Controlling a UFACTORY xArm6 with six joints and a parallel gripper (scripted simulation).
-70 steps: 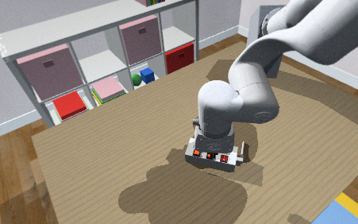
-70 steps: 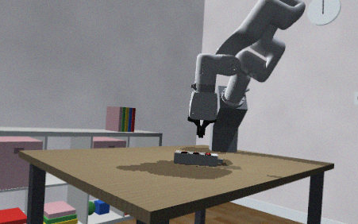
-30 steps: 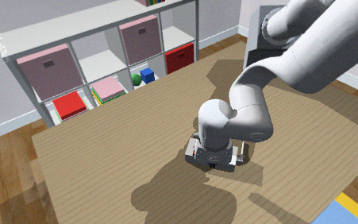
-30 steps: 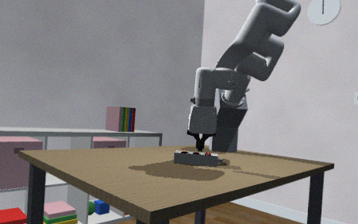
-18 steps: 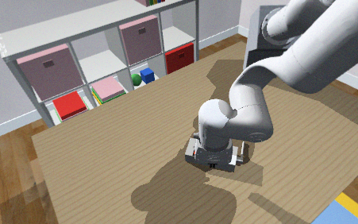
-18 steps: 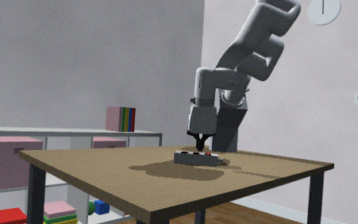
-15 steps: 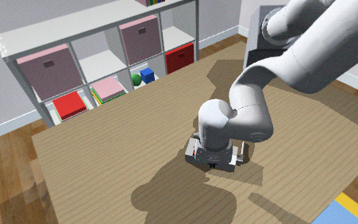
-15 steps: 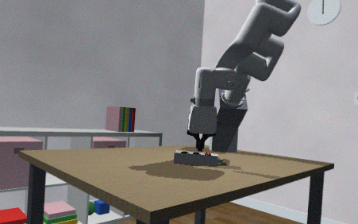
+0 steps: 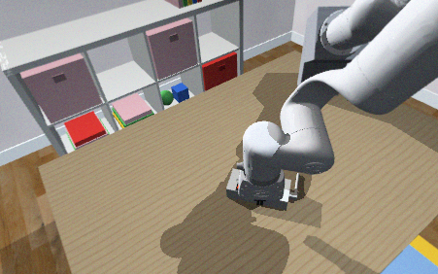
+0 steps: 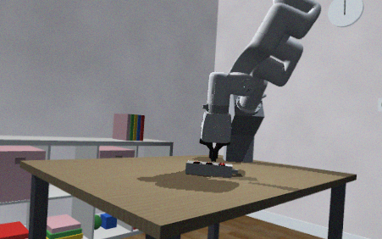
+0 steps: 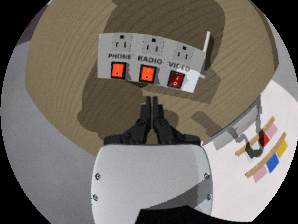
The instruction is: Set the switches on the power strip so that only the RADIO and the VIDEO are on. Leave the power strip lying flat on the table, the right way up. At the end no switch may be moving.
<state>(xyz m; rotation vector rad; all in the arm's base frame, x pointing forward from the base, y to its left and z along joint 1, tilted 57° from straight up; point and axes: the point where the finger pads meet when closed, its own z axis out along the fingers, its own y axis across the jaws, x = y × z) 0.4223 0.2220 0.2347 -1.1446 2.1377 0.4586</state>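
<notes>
Power strip (image 11: 149, 63) labels: PHONE, RADIO; third label partly legible.

A white shelf unit (image 9: 97, 21) is seen beside the wooden table (image 9: 121, 194); pink bins (image 9: 60, 87), a red bin (image 9: 219, 70), a green ball (image 9: 166, 96) and a blue cube (image 9: 181, 91) are held in it. A round clock (image 10: 346, 10) is mounted on the wall.

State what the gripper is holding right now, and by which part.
Nothing. The gripper is shut with its fingers pressed together and empty, poised just short of the power strip, in line with the RADIO switch.
</notes>
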